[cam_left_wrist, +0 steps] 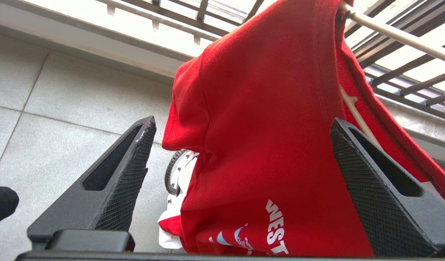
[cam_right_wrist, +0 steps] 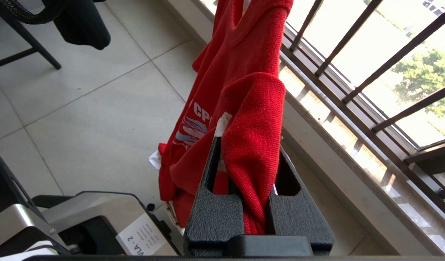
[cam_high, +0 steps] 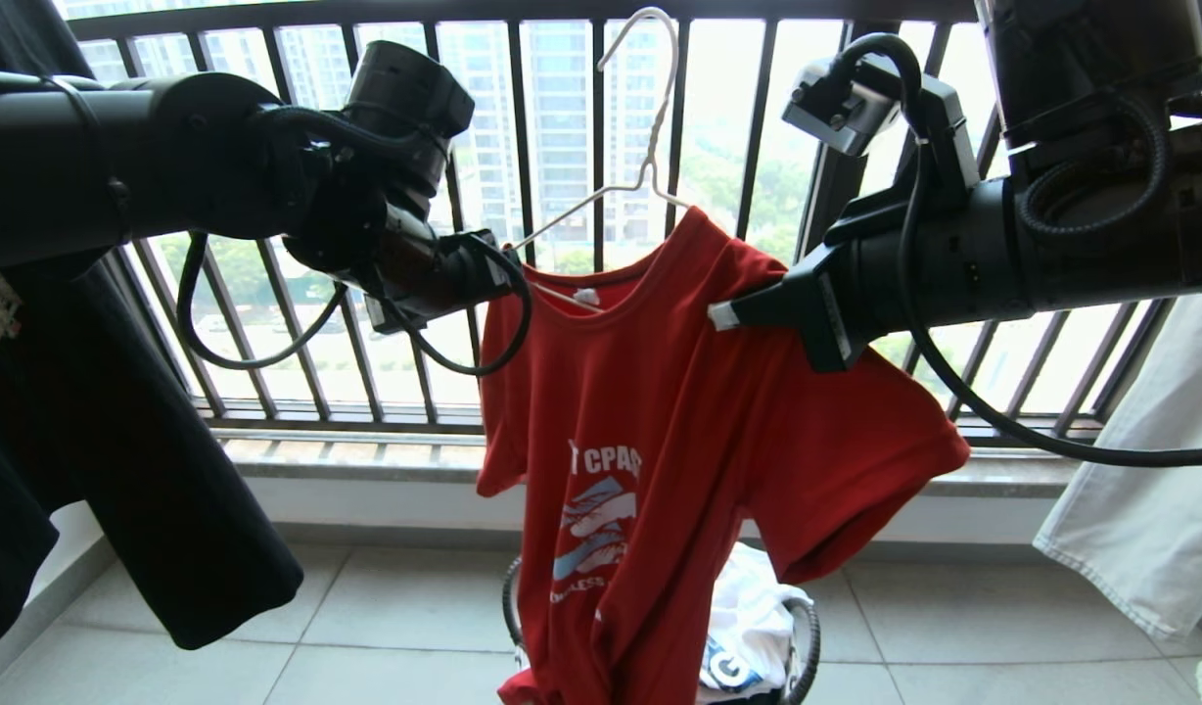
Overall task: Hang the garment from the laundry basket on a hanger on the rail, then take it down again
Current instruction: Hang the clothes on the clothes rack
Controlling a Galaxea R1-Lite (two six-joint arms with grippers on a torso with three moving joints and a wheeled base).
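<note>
The garment (cam_high: 660,411), a red T-shirt, hangs on the white wire hanger (cam_high: 657,132) in front of the window bars. Its hem reaches down to the laundry basket (cam_high: 807,636). My right gripper (cam_right_wrist: 248,145) is shut on the shirt's left shoulder, with the hanger's white end (cam_right_wrist: 222,121) caught in the pinch. My left gripper (cam_left_wrist: 243,123) is wide open at the shirt's other shoulder, and the red cloth (cam_left_wrist: 273,108) and the hanger wire (cam_left_wrist: 396,34) sit just beyond its fingers (cam_left_wrist: 135,163). The rail is out of view above the hook.
A white printed T-shirt (cam_high: 748,627) lies in the basket. A black garment (cam_high: 121,441) hangs at the left and a pale cloth (cam_high: 1139,490) at the right. The dark window railing (cam_high: 562,147) and its sill stand close behind. The robot's base (cam_right_wrist: 81,217) is below.
</note>
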